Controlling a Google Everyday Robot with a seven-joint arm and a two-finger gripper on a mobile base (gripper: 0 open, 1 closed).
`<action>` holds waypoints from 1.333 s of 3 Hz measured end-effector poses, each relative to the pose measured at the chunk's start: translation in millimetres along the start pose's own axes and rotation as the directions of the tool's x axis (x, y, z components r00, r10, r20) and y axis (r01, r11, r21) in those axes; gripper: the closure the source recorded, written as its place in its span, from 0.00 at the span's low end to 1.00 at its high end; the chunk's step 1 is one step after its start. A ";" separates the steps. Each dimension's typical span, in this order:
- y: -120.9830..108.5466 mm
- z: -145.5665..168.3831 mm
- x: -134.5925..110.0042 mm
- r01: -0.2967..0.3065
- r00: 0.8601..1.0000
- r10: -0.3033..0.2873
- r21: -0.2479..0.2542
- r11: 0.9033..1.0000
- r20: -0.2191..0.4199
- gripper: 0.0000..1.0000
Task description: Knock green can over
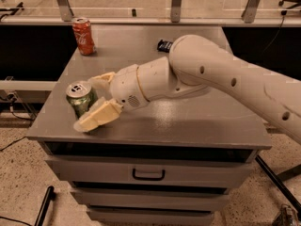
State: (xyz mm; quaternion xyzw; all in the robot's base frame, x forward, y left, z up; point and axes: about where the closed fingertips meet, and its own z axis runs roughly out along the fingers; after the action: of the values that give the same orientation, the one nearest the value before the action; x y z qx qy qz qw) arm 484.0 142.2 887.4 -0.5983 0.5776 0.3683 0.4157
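Note:
The green can stands upright near the front left corner of the grey cabinet top, its silver top with pull tab facing up. My gripper reaches in from the right, open, with one cream finger in front of the can and the other behind it. The can sits between the two fingers, and the front finger appears to touch it. The white arm stretches across the top from the right.
A red cola can stands upright at the back left corner. A small dark object lies at the back, partly behind the arm. The cabinet has drawers with a handle below. A metal rail runs behind.

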 end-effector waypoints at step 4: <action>-20.2 -47.4 -10.3 -0.059 0.994 0.062 0.042 0.997 -0.087 1.00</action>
State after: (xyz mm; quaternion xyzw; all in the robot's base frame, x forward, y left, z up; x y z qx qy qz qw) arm 501.7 102.1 916.4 -0.5880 0.6203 0.3424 0.3902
